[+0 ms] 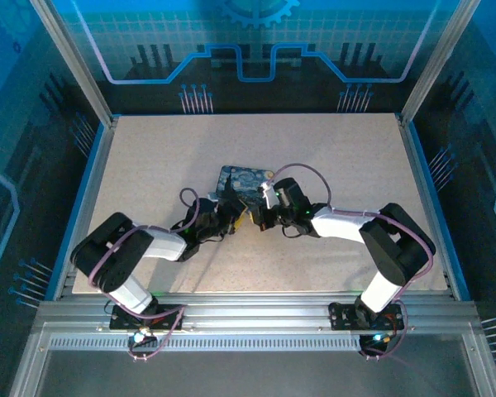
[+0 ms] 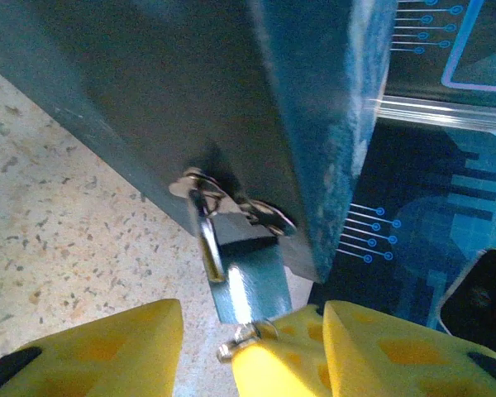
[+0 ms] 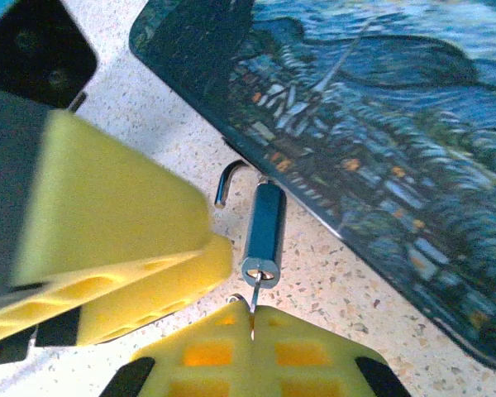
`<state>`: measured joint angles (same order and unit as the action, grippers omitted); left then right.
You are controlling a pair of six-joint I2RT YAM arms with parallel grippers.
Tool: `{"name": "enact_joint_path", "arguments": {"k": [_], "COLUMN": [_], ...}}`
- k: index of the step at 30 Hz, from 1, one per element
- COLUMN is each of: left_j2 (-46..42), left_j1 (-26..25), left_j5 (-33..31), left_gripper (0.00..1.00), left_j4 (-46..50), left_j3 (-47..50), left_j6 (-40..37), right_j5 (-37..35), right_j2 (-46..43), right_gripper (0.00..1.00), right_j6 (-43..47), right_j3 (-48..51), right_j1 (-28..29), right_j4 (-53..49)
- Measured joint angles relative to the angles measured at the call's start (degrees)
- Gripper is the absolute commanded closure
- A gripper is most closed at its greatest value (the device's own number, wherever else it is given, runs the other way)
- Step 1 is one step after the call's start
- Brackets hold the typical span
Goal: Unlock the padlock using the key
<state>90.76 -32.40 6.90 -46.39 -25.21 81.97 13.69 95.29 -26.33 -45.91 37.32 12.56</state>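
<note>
The padlock [image 3: 263, 227], a small blue metal body with a silver shackle [image 3: 228, 179], hangs at the near side of a dark box [image 1: 246, 178] whose lid carries a swirling blue-and-yellow night-sky painting. The box lies near the middle of a pale speckled table [image 1: 149, 165]. Blue-lit walls [image 1: 256, 50] printed with circuit-like lines close the table in. An aluminium rail [image 1: 256, 310] runs along the near edge, where both arms are bolted.

From above, the two wrists meet over the box's near side and cover the lock, so its pose cannot be read there. Both wrist cameras cut the box off at the frame edges. In the left wrist view its side wall is dark and blurred, with silver rings [image 2: 200, 184] at the point where the padlock [image 2: 246, 281] hangs.

In the right wrist view one end of the shackle looks like a free hook beside the body, but whether it is fully released is hard to tell. The key [image 3: 254, 295] shows as a thin metal sliver entering the keyhole end of the lock. Its head is buried in the yellow pads.

The right gripper [image 3: 252, 318] has its fingers pressed together, pinching the key just below the lock. The left gripper [image 2: 252, 314] stands spread, with a yellow finger on each side of the lock's lower end. Neither finger is clearly touching it. One of those fingers [image 3: 107, 240] sits just beside the lock body.
</note>
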Motion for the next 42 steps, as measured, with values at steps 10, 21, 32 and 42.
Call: {"name": "enact_joint_path", "arguments": {"k": [10, 21, 32, 42], "left_j2": [-16.2, -30.3, -29.6, -27.0], "left_j1": [1.6, 2.3, 2.7, 6.9], "left_j5": [-3.7, -14.5, -15.7, -14.4], "left_gripper": [0.37, 0.29, 0.23, 0.18], "left_j4": [19.9, 43.5, 50.0, 52.2], "left_j3": [-1.1, -9.2, -10.9, -14.0], "left_j6": [-9.8, -24.0, -28.3, -32.2], "right_j5": [4.7, 10.4, 10.6, 9.2], "right_j2": [0.0, 6.1, 6.2, 5.6], "right_gripper": [1.0, 1.0, 0.97, 0.72], "right_j6": [-8.9, -18.9, -20.9, -21.7], "right_j3": [6.3, 10.6, 11.1, 12.9], "right_j1": [-3.7, -7.0, -7.0, -7.8], "right_j4": [7.7, 19.6, 21.5, 21.6]}}
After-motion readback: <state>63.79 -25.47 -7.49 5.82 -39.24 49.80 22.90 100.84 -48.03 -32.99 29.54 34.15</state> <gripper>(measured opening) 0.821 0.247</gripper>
